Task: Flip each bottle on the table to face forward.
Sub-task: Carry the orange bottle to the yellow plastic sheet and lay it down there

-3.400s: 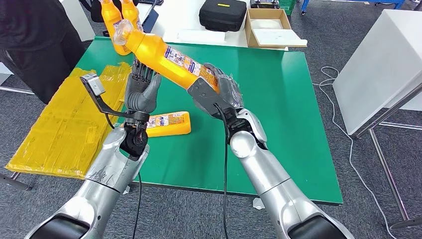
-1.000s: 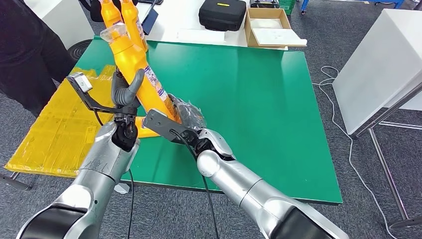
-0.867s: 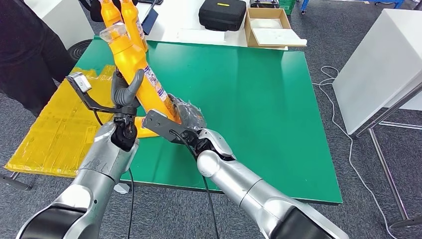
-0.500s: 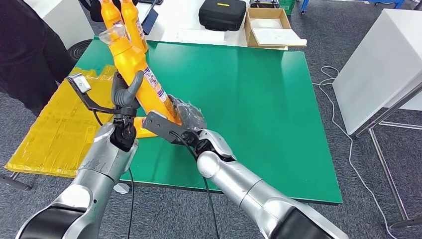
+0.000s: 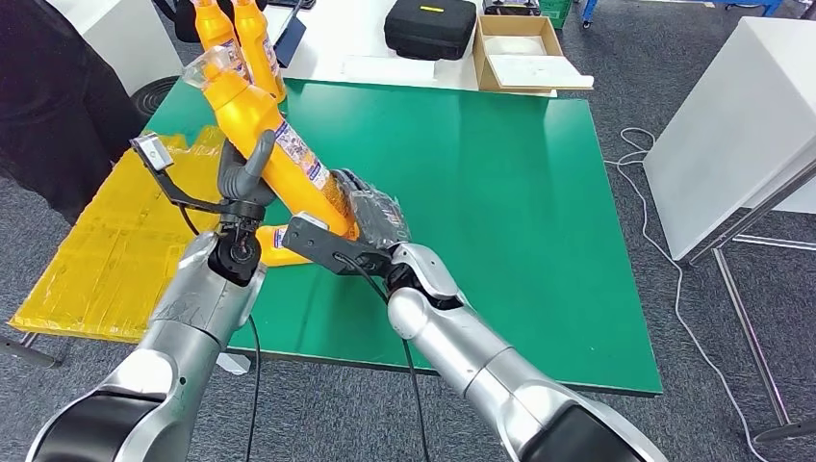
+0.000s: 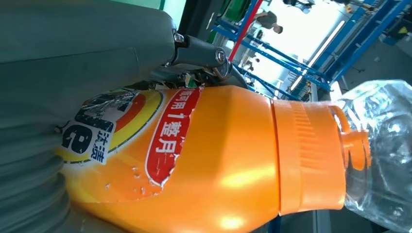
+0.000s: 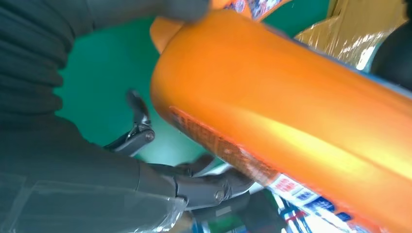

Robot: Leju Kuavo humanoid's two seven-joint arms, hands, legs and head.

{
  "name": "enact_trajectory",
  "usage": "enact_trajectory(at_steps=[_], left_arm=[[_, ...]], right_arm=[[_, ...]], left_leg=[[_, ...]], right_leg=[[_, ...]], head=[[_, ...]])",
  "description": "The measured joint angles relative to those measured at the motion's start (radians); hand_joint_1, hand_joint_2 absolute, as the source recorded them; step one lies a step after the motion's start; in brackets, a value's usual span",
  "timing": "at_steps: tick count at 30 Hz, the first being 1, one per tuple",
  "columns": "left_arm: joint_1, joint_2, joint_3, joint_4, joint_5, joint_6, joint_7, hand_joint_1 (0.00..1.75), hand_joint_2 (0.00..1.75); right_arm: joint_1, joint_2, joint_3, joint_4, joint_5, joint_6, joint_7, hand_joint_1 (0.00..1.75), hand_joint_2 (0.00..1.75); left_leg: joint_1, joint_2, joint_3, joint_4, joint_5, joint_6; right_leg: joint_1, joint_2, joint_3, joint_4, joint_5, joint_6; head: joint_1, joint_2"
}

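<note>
An orange bottle (image 5: pixel 279 154) with a printed label is held tilted over the left side of the green table (image 5: pixel 500 192), its clear-wrapped cap (image 5: pixel 214 65) up and away from me. My left hand (image 5: pixel 241 178) grips its middle, thumb up along the side; the left wrist view shows the bottle (image 6: pixel 218 160) against that hand (image 6: pixel 73 58). My right hand (image 5: pixel 373 217) is letting go of the base, and the right wrist view has the bottle (image 7: pixel 291 111) beside its opened fingers. A second orange bottle (image 5: pixel 272 246) lies flat under my arms, mostly hidden.
Two more orange bottles (image 5: pixel 214 24) (image 5: pixel 252 29) stand upright at the table's far left corner. A yellow sheet (image 5: pixel 106 250) lies flat on the table's left side beside a person in dark clothes (image 5: pixel 48 96). A black case (image 5: pixel 430 27) and a cardboard box (image 5: pixel 520 53) sit behind.
My right arm has swung the bottle leftward and steeper, into my left hand, which has closed around its middle. Over the last second the bottle has shifted only slightly.
</note>
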State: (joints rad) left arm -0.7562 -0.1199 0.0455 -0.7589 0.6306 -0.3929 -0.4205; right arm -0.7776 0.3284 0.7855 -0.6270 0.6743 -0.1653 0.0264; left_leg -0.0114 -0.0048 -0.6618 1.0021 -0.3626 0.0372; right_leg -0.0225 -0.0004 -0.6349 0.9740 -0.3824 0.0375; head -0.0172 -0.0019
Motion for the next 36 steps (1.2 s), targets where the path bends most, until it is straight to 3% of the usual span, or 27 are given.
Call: enact_trajectory(at_steps=[2,9,13,20,27,30,33,36], left_arm=[[-0.001,0.015,0.018,0.000,0.028,-0.009,0.015,1.75,1.75],[-0.013,0.084,0.104,-0.003,0.039,-0.008,0.075,1.75,1.75],[-0.023,0.096,0.129,-0.001,0.047,-0.009,0.109,1.75,1.75],[-0.047,0.113,0.133,0.025,0.036,0.026,0.103,1.75,1.75],[-0.084,0.128,0.133,0.042,0.006,0.055,0.089,1.75,1.75],[-0.092,0.134,0.116,0.038,-0.156,0.204,0.003,1.75,1.75],[-0.107,0.145,0.074,-0.007,-0.539,0.516,-0.077,1.75,1.75],[-0.117,0.153,0.017,-0.071,-0.956,0.803,-0.071,1.75,1.75]], right_arm=[[0.018,-0.020,-0.051,-0.051,0.077,0.025,0.009,0.00,0.00],[0.108,-0.173,-0.311,-0.329,0.131,0.196,-0.028,0.00,0.00],[0.186,-0.270,-0.407,-0.472,0.108,0.227,-0.044,0.00,0.00],[0.368,-0.401,-0.441,-0.680,0.067,0.180,-0.049,0.00,0.00],[0.443,-0.458,-0.454,-0.794,0.062,0.174,-0.041,0.00,0.00],[0.469,-0.471,-0.459,-0.827,0.065,0.168,-0.030,0.00,0.00],[0.531,-0.490,-0.473,-0.882,0.071,0.158,-0.017,0.00,0.00],[0.593,-0.509,-0.487,-0.929,0.063,0.157,-0.016,0.00,0.00]], left_leg=[[0.000,0.000,0.000,0.000,0.000,0.000],[0.000,-0.003,0.000,0.001,0.000,0.000],[-0.001,-0.006,0.000,0.001,0.000,0.001],[-0.002,-0.005,-0.002,0.001,0.000,0.001],[-0.001,-0.002,-0.001,0.000,0.000,0.000],[-0.001,-0.002,-0.001,0.000,0.000,0.000],[-0.001,-0.003,-0.002,0.000,0.000,0.000],[-0.001,-0.005,-0.003,0.000,0.000,0.001]], right_leg=[[0.000,0.000,0.000,0.000,0.000,0.000],[0.000,-0.003,0.000,0.000,0.000,0.000],[-0.001,-0.005,0.002,-0.001,0.000,0.001],[-0.001,-0.005,0.000,-0.001,0.000,0.001],[-0.001,-0.003,0.000,-0.001,0.000,0.001],[0.000,-0.003,0.000,-0.001,0.000,0.001],[0.000,-0.003,0.000,-0.001,0.000,0.001],[-0.001,-0.004,0.000,-0.001,0.000,0.001]], head=[[0.000,0.000],[0.000,0.000],[0.000,0.000],[0.000,0.000],[0.000,0.000],[0.000,0.000],[0.000,0.000],[0.000,0.000]])
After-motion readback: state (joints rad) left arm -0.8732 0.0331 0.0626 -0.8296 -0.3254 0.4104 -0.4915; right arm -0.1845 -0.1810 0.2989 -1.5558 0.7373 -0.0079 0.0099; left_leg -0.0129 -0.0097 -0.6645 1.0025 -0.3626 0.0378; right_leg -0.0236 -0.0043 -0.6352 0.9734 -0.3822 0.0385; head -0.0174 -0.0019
